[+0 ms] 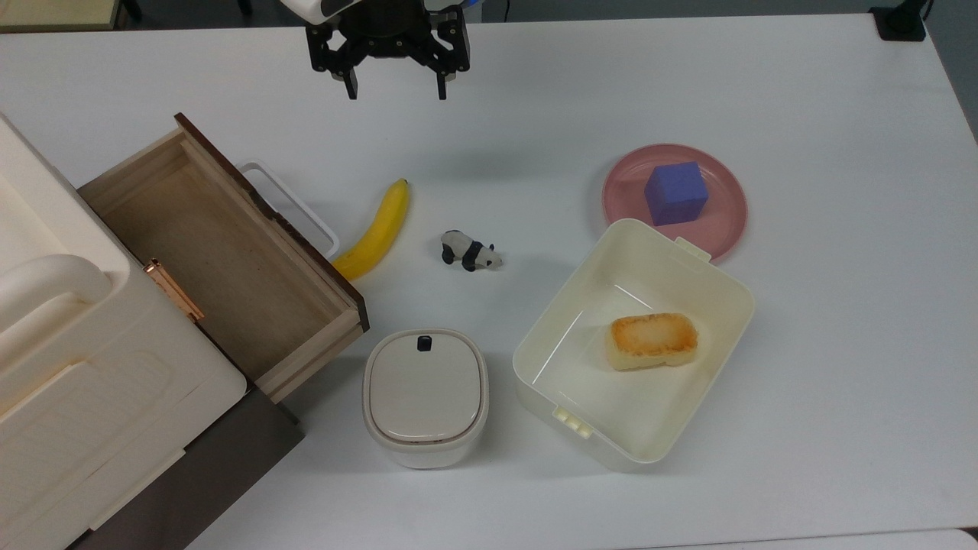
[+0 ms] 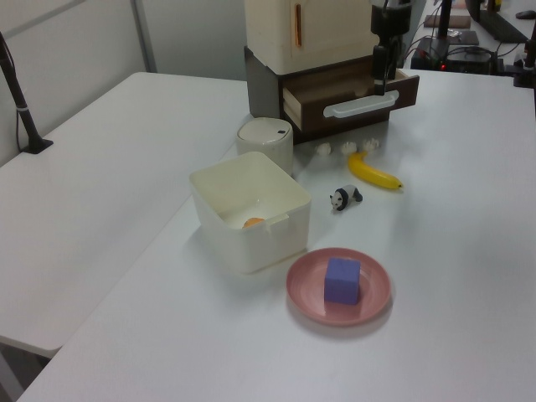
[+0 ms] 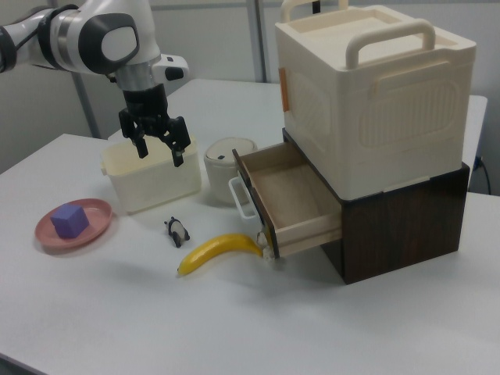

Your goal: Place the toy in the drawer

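While nothing is yet held, the reach for the toy is judged the step in hand.
Hand: the hand [image 1: 396, 85] hangs above the table [image 1: 802, 473], fingers spread wide, nothing between them.
Toy: the toy [image 1: 469, 250] stands on the table between the banana [image 1: 377, 231] and the cream tub [image 1: 558, 336], apart from both.
Drawer: the drawer [image 1: 221, 260] is pulled open and bare inside.
Approach: a straight descent over the panda's body is advised, the fingers closed across its narrow flanks.
Risk: the banana lies just beside the drawer's front corner; a lifted carry over it and over the front panel is wanted.
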